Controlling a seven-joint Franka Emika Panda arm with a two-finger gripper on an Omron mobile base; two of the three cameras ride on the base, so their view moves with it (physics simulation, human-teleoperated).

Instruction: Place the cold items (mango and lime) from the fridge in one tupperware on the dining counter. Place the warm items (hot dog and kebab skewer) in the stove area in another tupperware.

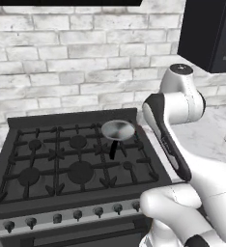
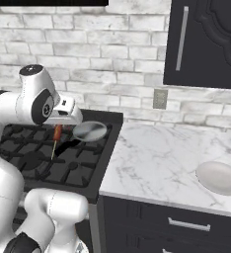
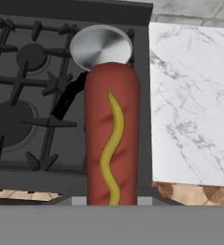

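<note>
Kebab skewer fills the hand view's 6 o'clock over the stove; gripper pinches it, fingertips hidden; pan at 12 o'clock.

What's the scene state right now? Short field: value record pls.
held item: kebab skewer, mustard stripe facing the hand camera
gripper: shut on kebab skewer, above the stove's right edge
stove: small pan on rear right burner
pan handle: on the grates, left of the pan
counter: marble, pale bowl near its right end
</note>
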